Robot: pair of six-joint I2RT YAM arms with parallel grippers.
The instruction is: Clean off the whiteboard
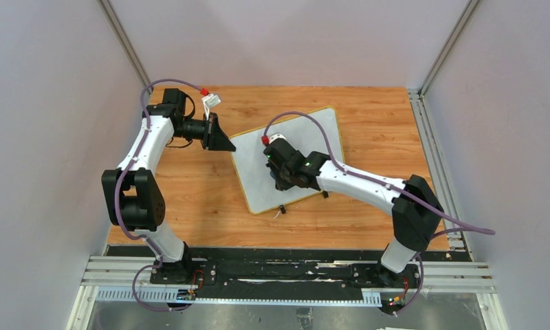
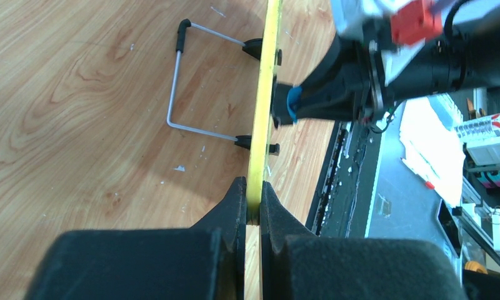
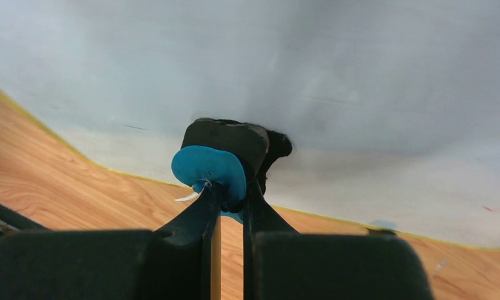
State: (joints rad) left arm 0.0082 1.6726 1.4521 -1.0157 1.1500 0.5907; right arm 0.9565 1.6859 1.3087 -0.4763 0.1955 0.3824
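board pinned at its corner, eraser on the face

the whiteboard lies skewed mid-table. its far-left corner is clenched in my left gripper; the left wrist view shows both fingers pinched tight on the thin yellow rim, with the board seen edge-on. my right gripper is clamped on a blue and black eraser, pressed against the white face near the board's near-left part.

bare wooden table runs right of and beyond the board. grey walls close both sides.

the right arm's purple cable arcs over the far half of the board. a bent wire loop hangs from two black clips on the rim, on the table side.

the board's corners are rounded and its face is smooth.
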